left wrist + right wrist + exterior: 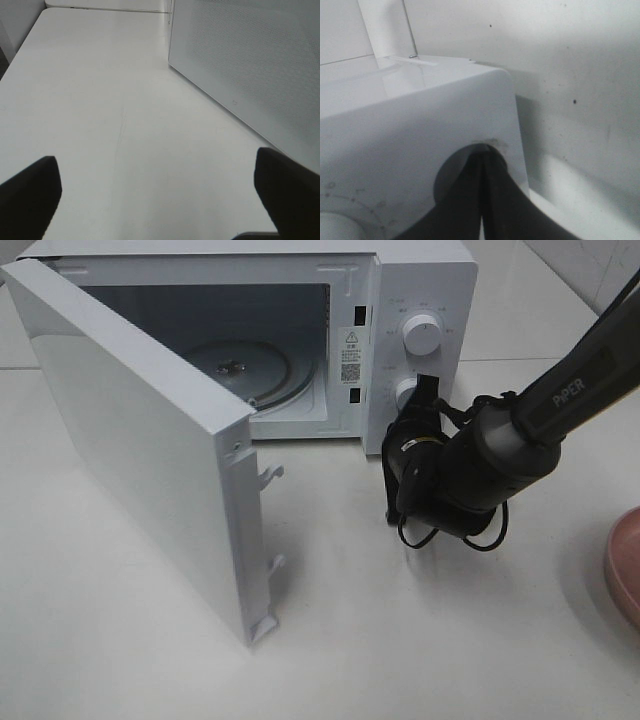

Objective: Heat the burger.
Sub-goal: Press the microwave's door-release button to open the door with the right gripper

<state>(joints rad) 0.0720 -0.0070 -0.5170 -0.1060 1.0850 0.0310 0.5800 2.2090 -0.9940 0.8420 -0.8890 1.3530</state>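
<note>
The burger is out of view in all three views. The white microwave (400,280) stands at the back with its door (140,440) swung wide open to the left. Its glass turntable (240,370) is bare. My right gripper (424,392) is shut, with its tip against the control panel at the lower knob (403,393). In the right wrist view the right gripper (485,160) shows both black fingers pressed together against the white panel, with a knob (335,225) to one side. My left gripper (157,187) is open over bare table, with nothing between its fingers.
The upper knob (420,335) sits above the gripper tip. A pink plate (625,565) pokes in at the right edge. The open door (250,65) stands close beside the left gripper. The table top (400,640) is white.
</note>
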